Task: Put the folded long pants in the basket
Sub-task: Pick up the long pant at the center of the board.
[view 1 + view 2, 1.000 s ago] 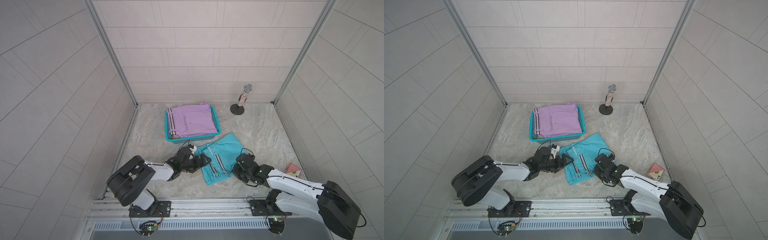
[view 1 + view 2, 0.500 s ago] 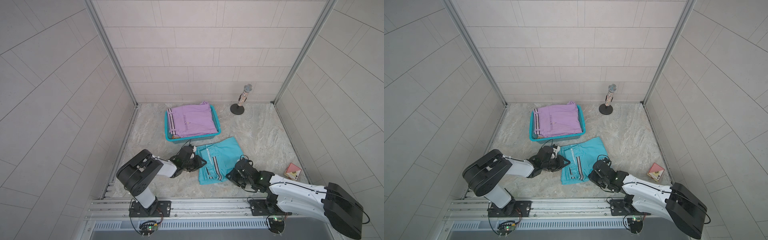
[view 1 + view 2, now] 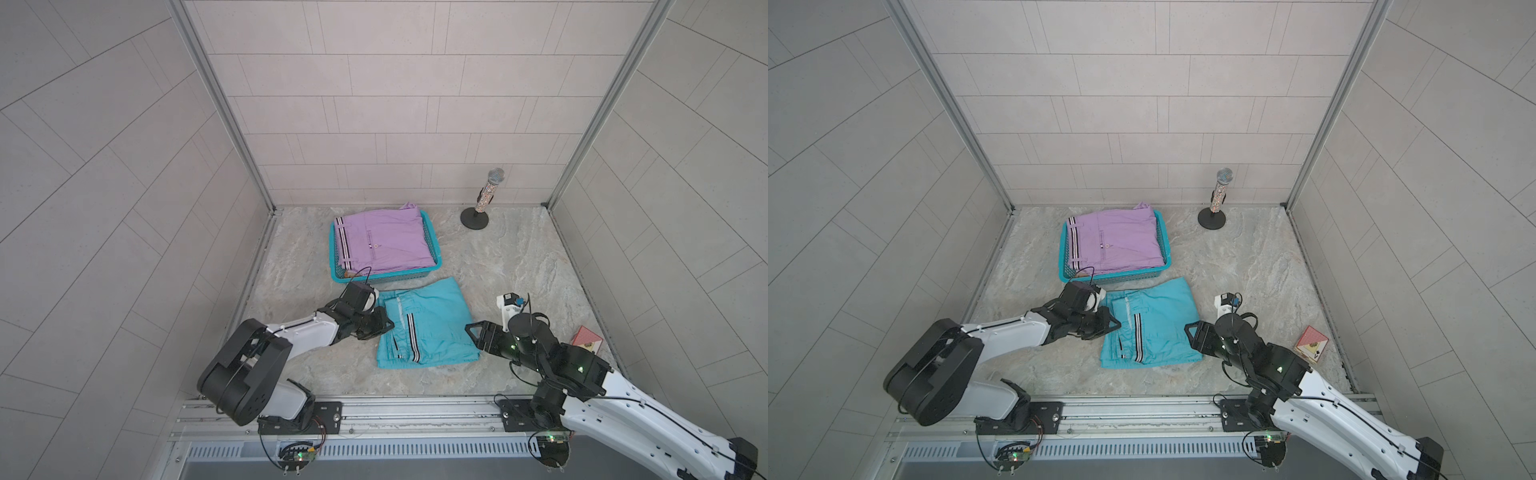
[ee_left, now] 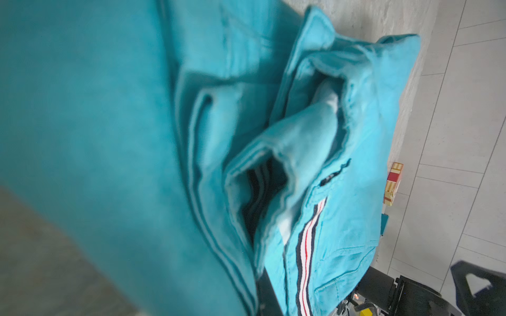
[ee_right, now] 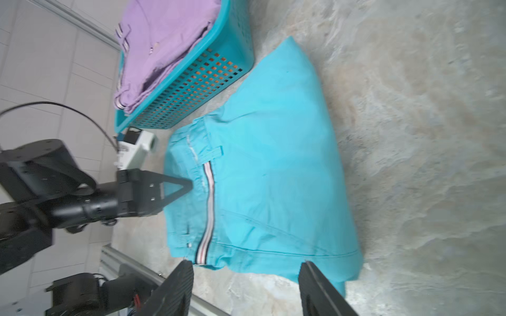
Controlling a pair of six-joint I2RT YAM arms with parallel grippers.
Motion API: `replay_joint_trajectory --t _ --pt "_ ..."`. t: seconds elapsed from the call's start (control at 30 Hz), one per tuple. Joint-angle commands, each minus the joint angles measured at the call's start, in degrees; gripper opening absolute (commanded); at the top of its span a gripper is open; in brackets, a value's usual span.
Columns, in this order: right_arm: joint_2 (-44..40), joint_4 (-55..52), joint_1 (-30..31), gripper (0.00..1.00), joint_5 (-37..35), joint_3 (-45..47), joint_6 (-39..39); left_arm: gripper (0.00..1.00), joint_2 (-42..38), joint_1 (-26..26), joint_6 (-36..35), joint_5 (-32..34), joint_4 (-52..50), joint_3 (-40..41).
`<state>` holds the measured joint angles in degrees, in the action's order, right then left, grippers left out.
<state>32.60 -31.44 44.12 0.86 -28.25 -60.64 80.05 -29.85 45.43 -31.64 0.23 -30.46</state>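
Had lilac folded pants (image 3: 382, 243) in teal plastic mesh basket (image 3: 395, 277), still owed turquoise folded pants (image 3: 436, 328), pinched by left hand (image 3: 388, 325), near open right hand (image 3: 473, 334).

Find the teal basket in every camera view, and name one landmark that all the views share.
A top view: basket behind the turquoise pants, lilac pants inside.
A top view: basket in the same spot.
Left wrist: not in it.
Right wrist: basket beyond the turquoise pants.
Shared landmark: the turquoise pants, in all four views.

turquoise pants (image 4: 82, 131) blurred close, right arm (image 3: 648, 419) cropped
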Motion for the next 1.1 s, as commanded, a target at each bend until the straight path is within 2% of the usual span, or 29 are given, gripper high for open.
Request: replay_joint_trajectory --t 0.0,0.13,0.23,0.37,0.47,0.6,0.7,0.83,0.93,1.0,1.07 --pt "4.85 0.58 -4.04 0.66 2.70 1.89 4.56 0.00 -3.81 1.22 -5.66 0.21 -11.54 -2.30" --pt "12.93 8.79 -8.78 0.69 9.55 3.20 6.45 0.00 -6.16 3.43 -6.14 -0.16 -15.70 -2.86" --pt "19.09 15.06 -9.95 0.74 11.60 3.53 8.78 0.00 -6.82 4.53 -5.62 -1.39 -16.58 -2.74" --pt "31.38 26.29 -11.16 0.76 17.24 4.63 9.06 0.00 -6.64 4.80 -5.53 -1.67 -16.68 -2.67" --pt "41.86 33.20 -11.16 0.76 22.33 3.35 8.95 0.00 -5.72 5.13 -5.72 -2.35 -16.58 -2.84" --pt "52.73 38.23 -10.93 0.72 25.51 1.20 8.04 0.00 -5.39 5.46 -5.62 -3.10 -16.66 -3.00" --pt "57.71 42.33 -10.60 0.62 27.07 1.00 6.88 0.00 -6.11 5.85 -5.77 -3.10 -17.53 -3.18" --pt "59.02 43.25 -9.48 0.29 26.97 0.75 6.39 0.00 -6.94 6.33 -6.03 -2.65 -18.64 -3.32" --pt "57.31 41.16 -8.49 0.10 25.52 0.32 6.73 0.00 -6.83 6.72 -6.11 -2.01 -19.15 -3.38" --pt "55.83 39.04 -7.57 0.02 24.28 -0.42 7.41 0.00 -6.58 6.86 -6.02 -2.02 -19.21 -3.38" --pt "54.32 36.28 -6.66 0.00 23.05 -1.38 8.27 0.00 -6.72 6.99 -5.88 -2.14 -19.58 -3.68"
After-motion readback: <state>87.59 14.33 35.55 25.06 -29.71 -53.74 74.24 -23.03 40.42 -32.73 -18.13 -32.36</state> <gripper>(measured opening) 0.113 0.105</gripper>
